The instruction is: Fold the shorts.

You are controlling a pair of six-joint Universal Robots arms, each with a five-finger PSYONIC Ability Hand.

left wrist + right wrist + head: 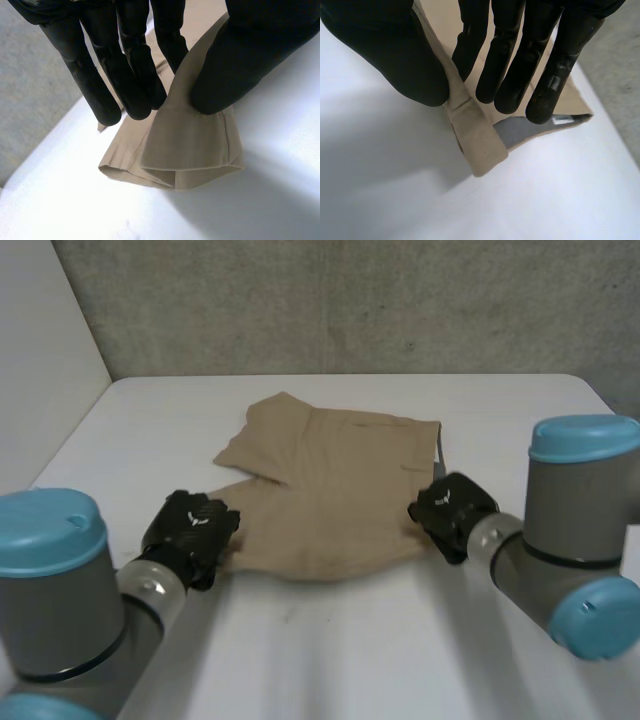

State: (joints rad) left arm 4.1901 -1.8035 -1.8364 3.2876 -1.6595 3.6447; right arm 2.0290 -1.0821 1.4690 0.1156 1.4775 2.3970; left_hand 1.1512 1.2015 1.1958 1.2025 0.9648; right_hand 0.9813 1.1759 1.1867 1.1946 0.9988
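Observation:
Tan shorts (320, 490) lie on the white table (330, 640), partly folded, with one leg pointing toward the far left. My left hand (190, 525) is at the near left corner, at a leg hem. There its thumb (240, 60) and fingers (135, 85) pinch the hem of the shorts (190, 155). My right hand (452, 510) is at the near right corner, at the waistband. Its thumb (395, 55) and fingers (520, 65) pinch the tan waistband (475, 135), whose grey inner lining shows beside it.
A grey wall runs behind the table's far edge. A pale wall stands along the left side. Bare table lies in front of the shorts between my two arms.

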